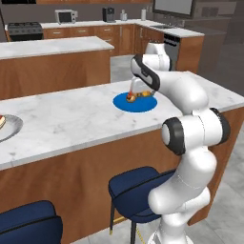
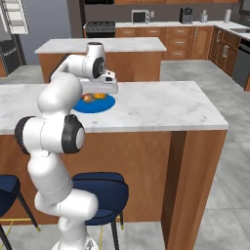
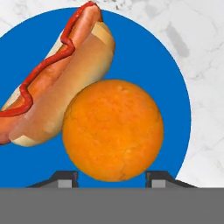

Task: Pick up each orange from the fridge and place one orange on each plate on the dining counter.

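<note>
You are looking at the hand (image 3: 112, 178) grasping the bright orange (image 3: 113, 130): its two fingertips (image 3: 65, 178) are sitting against the lower flanks of the fruit, one on each side. The orange is hanging directly over the blue plate (image 3: 173, 87) and is pressing against the hot dog (image 3: 57, 83) that is already lying there. From the hand view you cannot tell whether the orange is touching the plate surface or hovering just above it.

In the left base view the arm is reaching down over the blue plate (image 1: 143, 105) on the marbled worktop (image 1: 71, 119), and the orange (image 1: 130, 98) is showing beside the hot dog.

Judged from this, you are completing the first delivery: the orange is positioned over its plate but is not yet released. The grey-white plate (image 1: 12, 128), at the far left of the worktop, is carrying no orange where it shows, so the second orange is still waiting to be fetched.
</note>
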